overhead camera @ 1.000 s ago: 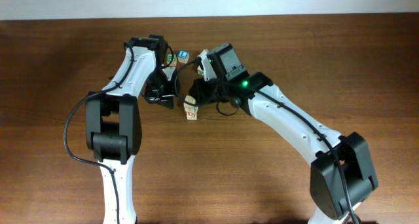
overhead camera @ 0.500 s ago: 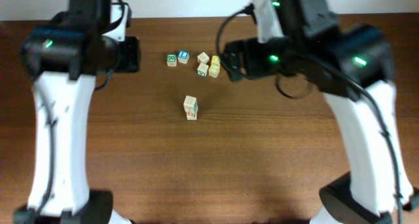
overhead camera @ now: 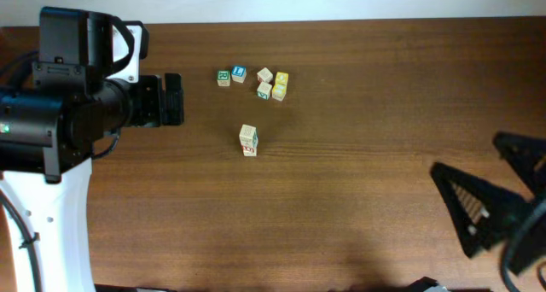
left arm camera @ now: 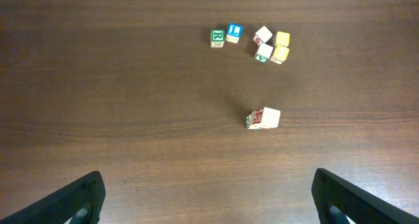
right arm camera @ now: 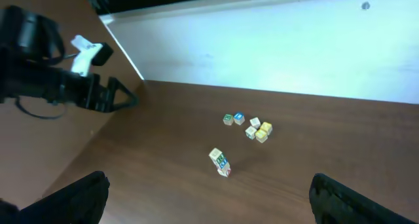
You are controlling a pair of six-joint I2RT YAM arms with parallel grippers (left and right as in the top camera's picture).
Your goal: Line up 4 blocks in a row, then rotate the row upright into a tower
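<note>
A short upright stack of pale-wood blocks (overhead camera: pixel 248 140) stands alone mid-table; it also shows as the stack (left arm camera: pixel 264 118) in the left wrist view and the stack (right arm camera: pixel 220 162) in the right wrist view, with green and red faces on its side. Behind it, a red-printed block (overhead camera: pixel 265 75) and a green-lettered block (overhead camera: pixel 264 90) sit in a loose cluster. My left gripper (left arm camera: pixel 209 204) hangs open high above the table, far from the stack. At the right, my right gripper (right arm camera: pixel 213 201) is also open and empty. Both show overhead: left gripper (overhead camera: pixel 173 100), right gripper (overhead camera: pixel 478 168).
A green "R" cube (overhead camera: pixel 223 78) and a blue cube (overhead camera: pixel 239 73) lie left of the cluster, with two yellow cubes (overhead camera: pixel 280 85) at its right. A pale wall (right arm camera: pixel 275 47) runs behind the table's far edge.
Both arms have drawn back from the blocks and risen, left to the left, right to the lower right. Both grippers have opened. The stack stands where it was.
</note>
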